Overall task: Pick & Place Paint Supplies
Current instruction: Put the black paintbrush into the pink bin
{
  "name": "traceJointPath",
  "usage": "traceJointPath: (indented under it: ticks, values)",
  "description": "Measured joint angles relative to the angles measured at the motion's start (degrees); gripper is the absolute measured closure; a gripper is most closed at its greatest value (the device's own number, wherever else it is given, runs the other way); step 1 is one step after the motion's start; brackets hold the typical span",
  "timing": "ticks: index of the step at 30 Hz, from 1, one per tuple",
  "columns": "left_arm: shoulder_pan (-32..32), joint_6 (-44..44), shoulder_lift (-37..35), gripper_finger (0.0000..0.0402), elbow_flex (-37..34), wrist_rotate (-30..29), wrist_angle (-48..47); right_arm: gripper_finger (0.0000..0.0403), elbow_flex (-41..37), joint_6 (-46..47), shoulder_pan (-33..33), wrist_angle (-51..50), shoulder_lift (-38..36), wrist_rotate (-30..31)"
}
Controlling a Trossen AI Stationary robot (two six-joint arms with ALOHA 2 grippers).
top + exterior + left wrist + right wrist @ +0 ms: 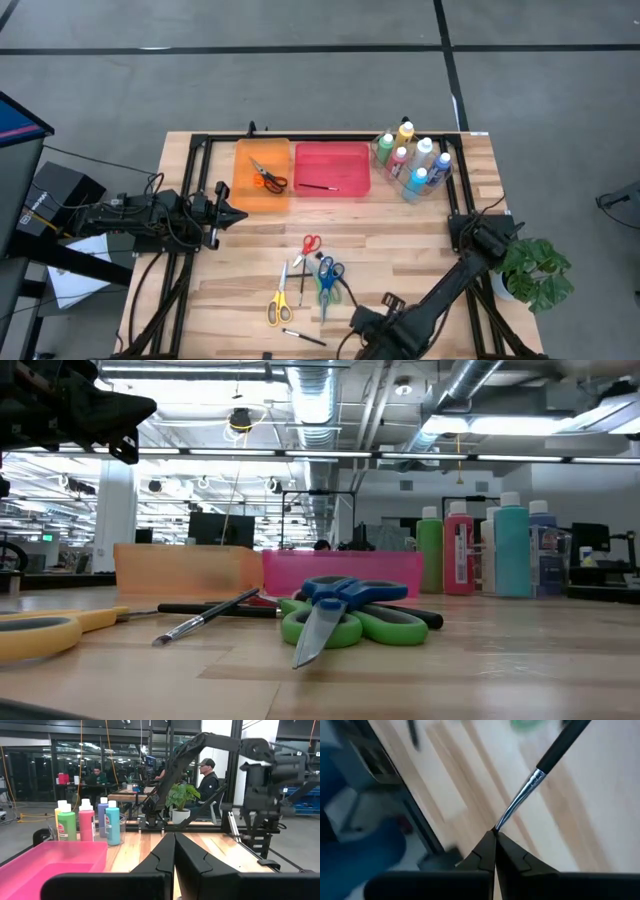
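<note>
Right gripper pinching a brush by its bristle tip.

The brush (547,762) is nipped at the tip by the right gripper (494,834), jaws together, low over the table's near edge, well short of the pink tray (331,169) where another brush (318,187) already lies, likely its destination. Loose scissors (326,278) lie between. The left gripper (238,212), fingers together and empty, waits just before the orange tray (262,162).

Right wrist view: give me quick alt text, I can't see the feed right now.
The right tool is shut on the bristle tip of a thin dark-handled brush, which slants away over the pale wooden table. Beyond the table's edge the floor is a blur, and a green shape shows at the far end.
</note>
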Motion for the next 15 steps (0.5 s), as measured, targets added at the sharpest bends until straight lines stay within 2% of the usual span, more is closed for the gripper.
traceJointPath:
  ticks: [6, 11, 15]
  values:
    - [0.0, 0.0, 0.0, 0.0399, 0.0, 0.0, 0.0, 0.0403, 0.0, -12.1, -0.7, 9.1, -3.5, 6.7]
    - [0.0, 0.0, 0.0, 0.0399, 0.0, 0.0, 0.0, 0.0403, 0.0, -25.7, -1.7, 17.9, -3.7, 6.8]
    - [0.0, 0.0, 0.0, 0.0399, 0.0, 0.0, 0.0, 0.0403, 0.0, -32.2, -2.6, 23.4, -3.1, 5.3]
